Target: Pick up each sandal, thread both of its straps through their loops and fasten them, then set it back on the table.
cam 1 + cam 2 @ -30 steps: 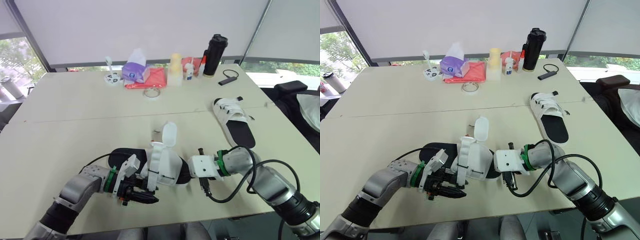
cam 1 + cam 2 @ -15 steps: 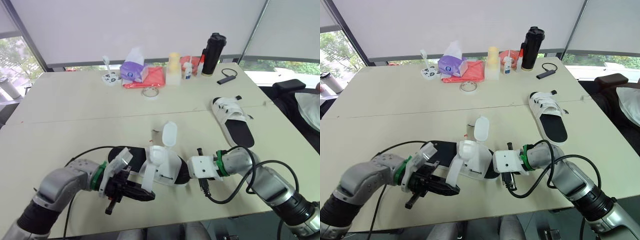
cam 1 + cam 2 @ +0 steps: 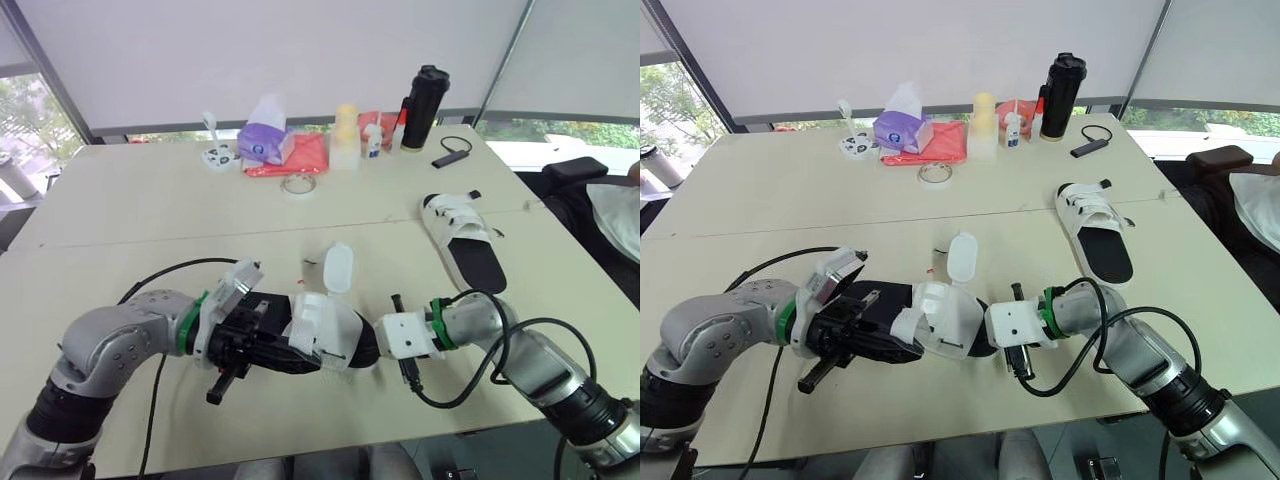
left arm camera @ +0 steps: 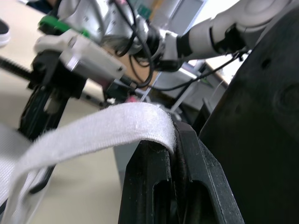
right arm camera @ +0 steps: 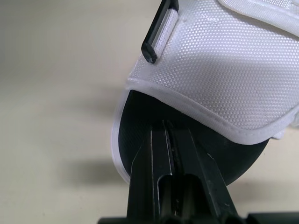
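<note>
Pinching the white strap point(image 4: 93, 133) of the near sandal point(image 3: 335, 335) tight in the left gripper point(image 4: 174, 136) and bracing its black sole point(image 5: 135, 116) with the right gripper point(image 5: 169, 128), low over the table point(image 3: 150, 200).

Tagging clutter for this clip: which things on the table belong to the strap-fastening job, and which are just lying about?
Job: near sandal, its strap in the left end effector, right end effector bracing it, far sandal.
Lying about: tissue box, red cloth, tape roll, black bottle.
</note>
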Controlling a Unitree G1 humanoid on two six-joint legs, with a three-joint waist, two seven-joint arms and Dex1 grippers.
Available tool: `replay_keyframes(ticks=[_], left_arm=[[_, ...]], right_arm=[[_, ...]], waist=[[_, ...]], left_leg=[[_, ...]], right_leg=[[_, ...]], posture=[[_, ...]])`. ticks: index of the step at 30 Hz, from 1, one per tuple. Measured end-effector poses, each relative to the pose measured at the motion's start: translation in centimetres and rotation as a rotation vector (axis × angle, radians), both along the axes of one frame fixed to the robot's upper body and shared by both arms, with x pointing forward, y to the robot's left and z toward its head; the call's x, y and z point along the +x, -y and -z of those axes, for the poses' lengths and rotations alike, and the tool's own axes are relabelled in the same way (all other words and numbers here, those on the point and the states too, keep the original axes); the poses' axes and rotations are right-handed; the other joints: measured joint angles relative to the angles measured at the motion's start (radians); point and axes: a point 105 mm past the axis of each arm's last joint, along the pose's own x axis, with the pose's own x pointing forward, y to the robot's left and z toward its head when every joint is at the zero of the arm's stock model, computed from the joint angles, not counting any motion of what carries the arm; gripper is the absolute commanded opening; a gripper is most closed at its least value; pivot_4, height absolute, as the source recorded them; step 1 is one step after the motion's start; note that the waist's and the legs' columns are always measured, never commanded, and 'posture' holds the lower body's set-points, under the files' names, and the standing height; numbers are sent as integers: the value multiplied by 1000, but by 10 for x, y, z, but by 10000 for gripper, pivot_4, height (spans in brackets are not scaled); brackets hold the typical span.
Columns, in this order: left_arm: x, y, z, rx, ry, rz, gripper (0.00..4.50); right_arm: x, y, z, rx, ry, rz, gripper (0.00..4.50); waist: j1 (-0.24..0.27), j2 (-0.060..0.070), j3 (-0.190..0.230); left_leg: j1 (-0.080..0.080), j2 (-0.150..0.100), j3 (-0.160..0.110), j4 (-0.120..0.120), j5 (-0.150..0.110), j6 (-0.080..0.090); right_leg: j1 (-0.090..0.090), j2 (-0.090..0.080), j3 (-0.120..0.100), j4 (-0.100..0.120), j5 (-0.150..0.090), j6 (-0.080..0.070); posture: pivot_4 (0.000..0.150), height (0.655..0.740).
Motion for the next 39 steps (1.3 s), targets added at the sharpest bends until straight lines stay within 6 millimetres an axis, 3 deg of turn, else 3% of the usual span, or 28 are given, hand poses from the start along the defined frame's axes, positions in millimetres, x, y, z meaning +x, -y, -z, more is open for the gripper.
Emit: replay_keyframes(ticks=[5, 16, 23, 27, 33, 39], left_arm=[[15, 9, -3, -42, 22, -74, 225], [65, 3, 20, -31, 41, -327, 225], [76, 2, 36, -24, -40, -375, 225], [83, 8, 36, -50, -105, -386, 14082], [98, 18, 38, -100, -191, -428, 44495], [124, 16, 42, -121, -189, -555, 44495]], right_arm=[[1, 0, 0, -4, 6, -17, 0], [1, 1, 0, -4, 5, -14, 0], [1, 1, 1, 2, 6, -6, 0], [1, 2, 2, 0, 6, -4, 0], [1, 0, 2, 1, 9, -6, 0], [1, 0, 2, 1, 8, 3, 0]], waist=[[0, 0, 0], [2, 0, 0], [1, -1, 0], [2, -1, -1], [1, -2, -1], [2, -2, -1]], left_leg=[[0, -1, 0, 1, 0, 0], [1, -1, 0, 1, 1, 2], [2, -1, 0, 1, 0, 0], [3, -1, -1, 1, 0, 0], [5, -2, -1, 0, 0, 0], [6, -2, 0, 1, 0, 0]], right_leg=[[1, 0, 0, 0, 0, 0], [2, 0, 0, 0, 1, -2], [3, 0, 0, 0, 1, -1], [4, 0, 0, 0, -1, 2], [5, 0, 0, 0, -1, 2], [6, 0, 0, 0, -1, 2]], posture=[[1500, 7400], [1500, 7400], [1500, 7400], [1500, 7400], [1500, 7400], [1500, 7400]])
